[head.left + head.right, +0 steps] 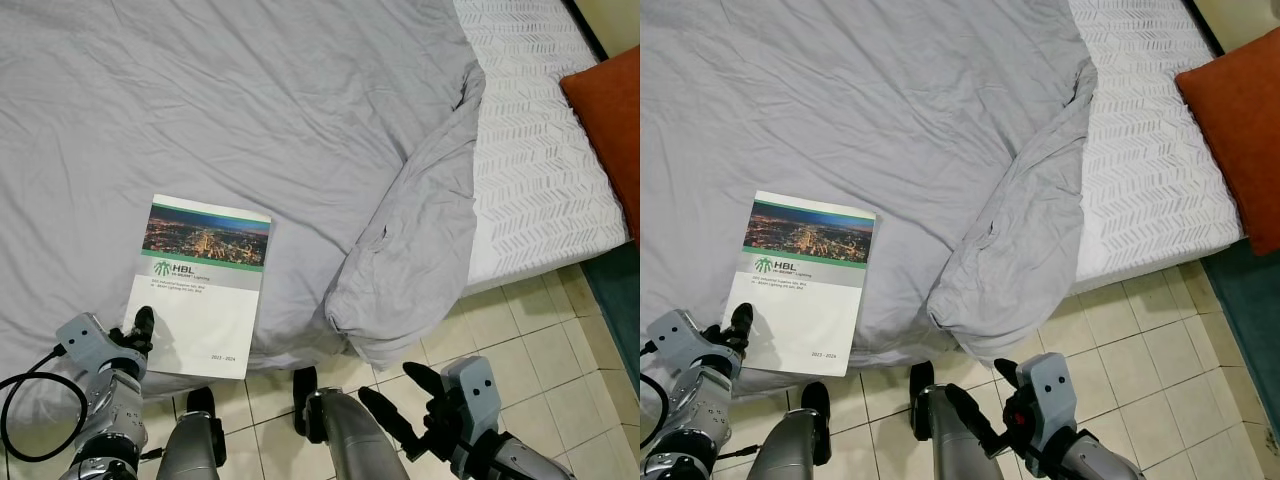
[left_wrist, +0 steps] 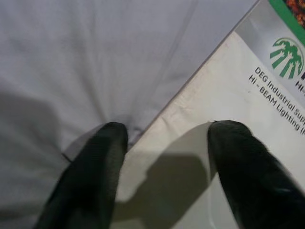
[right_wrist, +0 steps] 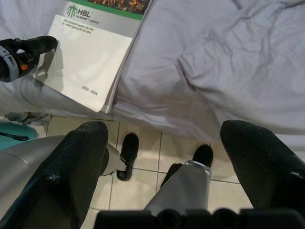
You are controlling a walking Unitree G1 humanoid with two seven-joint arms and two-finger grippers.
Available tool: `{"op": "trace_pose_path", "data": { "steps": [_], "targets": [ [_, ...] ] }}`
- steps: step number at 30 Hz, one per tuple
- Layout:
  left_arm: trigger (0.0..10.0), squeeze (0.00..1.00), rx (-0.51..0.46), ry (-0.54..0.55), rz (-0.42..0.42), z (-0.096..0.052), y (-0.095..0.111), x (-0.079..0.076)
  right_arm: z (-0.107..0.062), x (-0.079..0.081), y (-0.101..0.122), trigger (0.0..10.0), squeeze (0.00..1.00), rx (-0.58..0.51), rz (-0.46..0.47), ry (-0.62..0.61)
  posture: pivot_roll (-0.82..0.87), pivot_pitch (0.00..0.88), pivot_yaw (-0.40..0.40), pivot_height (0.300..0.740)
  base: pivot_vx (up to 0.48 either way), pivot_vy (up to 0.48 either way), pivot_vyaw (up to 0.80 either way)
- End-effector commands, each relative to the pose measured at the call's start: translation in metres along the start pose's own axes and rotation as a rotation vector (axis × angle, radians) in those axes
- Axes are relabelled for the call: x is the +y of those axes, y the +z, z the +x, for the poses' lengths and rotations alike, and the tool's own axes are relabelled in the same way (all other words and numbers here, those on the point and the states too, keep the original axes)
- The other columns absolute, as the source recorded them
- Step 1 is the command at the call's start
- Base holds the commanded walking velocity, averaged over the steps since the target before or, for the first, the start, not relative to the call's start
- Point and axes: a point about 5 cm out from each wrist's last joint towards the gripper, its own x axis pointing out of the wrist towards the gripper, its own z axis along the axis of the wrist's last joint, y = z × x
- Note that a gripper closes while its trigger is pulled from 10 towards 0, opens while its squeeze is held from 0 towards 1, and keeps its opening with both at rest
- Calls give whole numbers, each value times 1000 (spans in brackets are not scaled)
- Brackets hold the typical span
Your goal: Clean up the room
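A white HBL catalogue with a city night photo on top lies flat on the grey bed sheet, near the bed's front edge. My left gripper is open at the catalogue's lower left edge. One finger rests over the cover and the other finger on the sheet beside it. My right gripper is open and holds nothing, hovering high above the tiled floor in front of the bed.
A bunched fold of grey duvet hangs over the bed's front edge. To the right lie a white patterned mattress cover and an orange pillow. A teal rug sits at the far right. My black feet stand on the tiles.
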Motion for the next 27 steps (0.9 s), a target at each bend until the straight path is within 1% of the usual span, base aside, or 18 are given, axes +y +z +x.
{"op": "trace_pose_path", "data": {
  "steps": [1, 5, 8, 9, 11, 12, 13, 15, 16, 17, 18, 19, 20, 22, 23, 25, 26, 27],
  "targets": [
    [0, 0, 367, 20, -14, -32, -78, 5, -10, -3, -7, 10000, 0, 46, 15, -28, -295, 584, -342, 740, 0, 0, 0],
    [0, 0, 377, -13, -26, -33, -82, 1, -12, -2, -8, 10000, 0, 52, 17, -31, -294, 584, -337, 740, 0, 0, 0],
    [0, 0, 362, -49, -76, -33, -82, -4, -13, -1, -8, 10000, 0, 54, 21, -30, -293, 584, -336, 740, 0, 0, 0],
    [0, 0, 347, -83, -113, -31, -81, -10, -13, -1, -9, 10000, 0, 56, 23, -29, -292, 583, -334, 740, 0, 0, 0],
    [0, 0, 340, -102, -127, -30, -80, -14, -12, -1, -10, 10000, 0, 57, 25, -29, -285, 580, -327, 740, 0, 0, 0],
    [0, 0, 327, -141, -147, -29, -79, -21, -10, -1, -11, 10000, 0, 58, 27, -30, -278, 574, -320, 740, 0, 0, 0],
    [0, 0, 327, -141, -147, -29, -79, -21, -10, -1, -11, 10000, 0, 58, 27, -30, -278, 574, -320, 740, 0, 0, 0],
    [0, 0, 310, -248, -174, -28, -80, -38, -6, -2, -15, 10000, 0, 59, 31, -32, -250, 548, -293, 740, 0, 0, 0],
    [0, 0, 310, -248, -174, -28, -80, -38, -6, -2, -15, 10000, 0, 59, 31, -32, -250, 548, -293, 740, 0, 0, 0],
    [0, 0, 285, -418, -174, -29, -78, -64, 0, -3, -14, 10000, 0, 41, 32, -33, -205, 513, -249, 740, 0, 0, 0],
    [0, 0, 285, -418, -174, -29, -78, -64, 0, -3, -14, 10000, 0, 41, 32, -33, -205, 513, -249, 740, 0, 0, 0],
    [0, 0, 275, -468, -172, -31, -77, -71, 3, -3, -14, 10000, 0, 35, 32, -33, -205, 513, -249, 740, 0, 0, 0],
    [0, 0, 228, -529, -191, -32, -68, -82, 11, -7, -12, 10000, 0, 11, 34, -43, -176, 481, -217, 740, 0, 0, 0],
    [0, 0, 172, -576, -192, -35, -53, -91, 16, -11, -8, 10000, 0, -15, 38, -61, -155, 460, -194, 740, 0, 0, 0],
    [0, 0, 172, -576, -192, -35, -53, -91, 16, -11, -8, 10000, 0, -15, 38, -61, -155, 460, -194, 740, 0, 0, 0],
    [0, 0, 111, -619, -180, -35, -36, -101, 24, -16, -7, 10000, 0, -32, 43, -80, -130, 432, -171, 740, 0, 0, 0],
    [0, 0, 111, -619, -180, -35, -36, -101, 24, -16, -7, 10000, 0, -32, 43, -80, -130, 432, -171, 740, 0, 0, 0],
    [0, 0, 85, -633, -167, -35, -27, -105, 26, -17, -7, 10000, 0, -39, 46, -84, -114, 414, -158, 740, 0, 0, 0]
  ]
}}
